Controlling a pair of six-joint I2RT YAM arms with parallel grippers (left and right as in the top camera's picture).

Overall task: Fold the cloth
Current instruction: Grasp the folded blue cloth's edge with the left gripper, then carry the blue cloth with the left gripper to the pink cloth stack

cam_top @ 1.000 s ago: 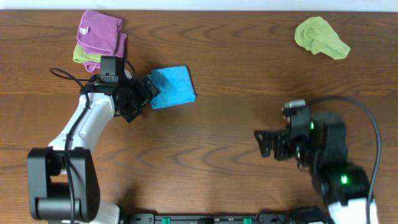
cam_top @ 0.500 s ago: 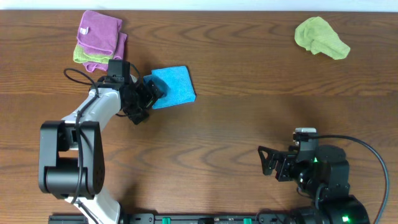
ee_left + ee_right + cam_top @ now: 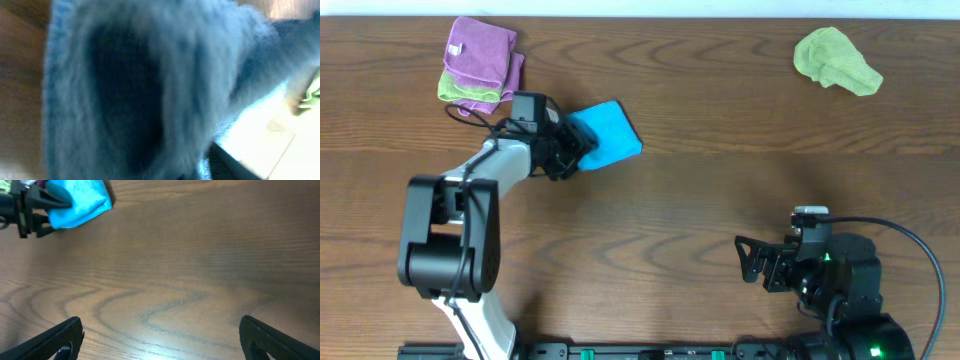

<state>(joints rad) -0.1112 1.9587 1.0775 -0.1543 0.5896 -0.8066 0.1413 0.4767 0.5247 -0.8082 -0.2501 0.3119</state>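
Observation:
A folded blue cloth [image 3: 611, 134] lies on the wooden table left of centre, turned at an angle. My left gripper [image 3: 574, 151] is closing on its left edge. In the left wrist view the blue cloth [image 3: 150, 75] fills nearly the whole frame, blurred, and hides the fingers. The right wrist view shows the same blue cloth [image 3: 82, 202] at the top left with the left gripper [image 3: 42, 202] closing on it. My right gripper [image 3: 745, 258] stands open near the front right edge, far from the cloth. The right gripper [image 3: 160, 330] has only bare table between its fingers.
A stack of folded purple cloths [image 3: 480, 50] over a green one [image 3: 453, 88] sits at the back left, just behind the left arm. A crumpled green cloth [image 3: 835, 60] lies at the back right. A black cable [image 3: 470, 115] loops beside the left wrist.
My left gripper moved right onto the blue cloth's left edge and began closing on it; the cloth shifted right and rotated. The right arm drew back toward the front edge, then stayed still.

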